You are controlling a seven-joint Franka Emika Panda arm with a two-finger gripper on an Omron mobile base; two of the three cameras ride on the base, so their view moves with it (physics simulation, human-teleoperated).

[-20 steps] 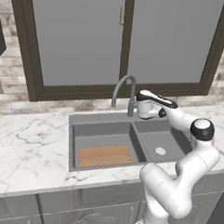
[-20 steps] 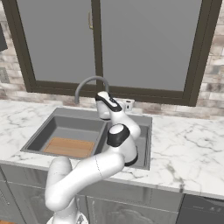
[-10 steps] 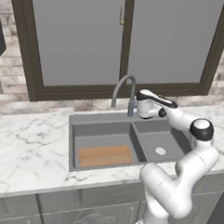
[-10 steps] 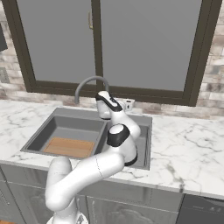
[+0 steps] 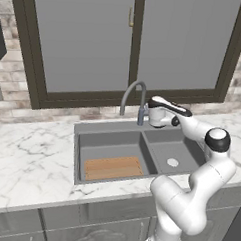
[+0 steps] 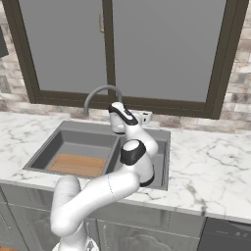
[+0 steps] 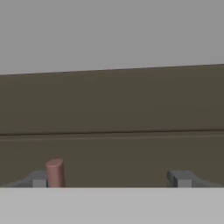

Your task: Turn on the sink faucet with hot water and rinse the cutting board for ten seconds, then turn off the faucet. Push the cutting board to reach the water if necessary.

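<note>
Gripper unchanged over the last second, jaws wide, holding nothing; reddish lever of sink faucet just inside one fingertip; no water running; cutting board dry in basin below, off to the side; lever push pending.
</note>
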